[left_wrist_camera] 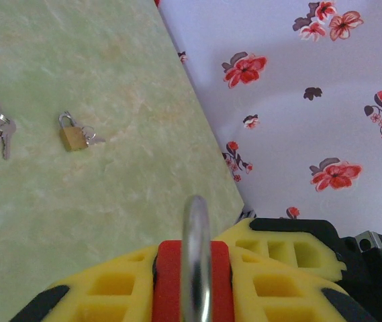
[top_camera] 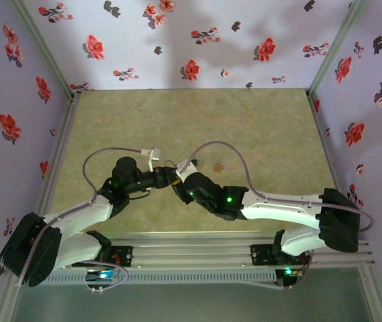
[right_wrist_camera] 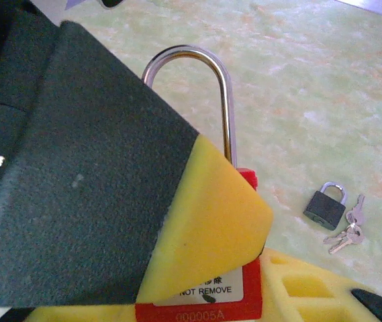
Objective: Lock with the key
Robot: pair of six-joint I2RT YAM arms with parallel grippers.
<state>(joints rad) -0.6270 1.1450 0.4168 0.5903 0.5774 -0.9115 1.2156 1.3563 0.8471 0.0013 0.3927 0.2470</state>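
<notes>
Though walled, room around red padlock (left_wrist_camera: 168, 278).

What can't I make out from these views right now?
- Right wrist: the left gripper's finger covers most of the red padlock; whether the key is in it is hidden.
- Left wrist: the padlock's body is cut off by the bottom edge.
- Top external: left gripper and right gripper too small and dark to read.

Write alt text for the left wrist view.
A red padlock with a silver shackle is clamped between yellow padded fingers at the bottom edge. Beyond it on the green table lie a small brass padlock and, at the left edge, a bunch of keys; a floral wall rises on the right.
</notes>
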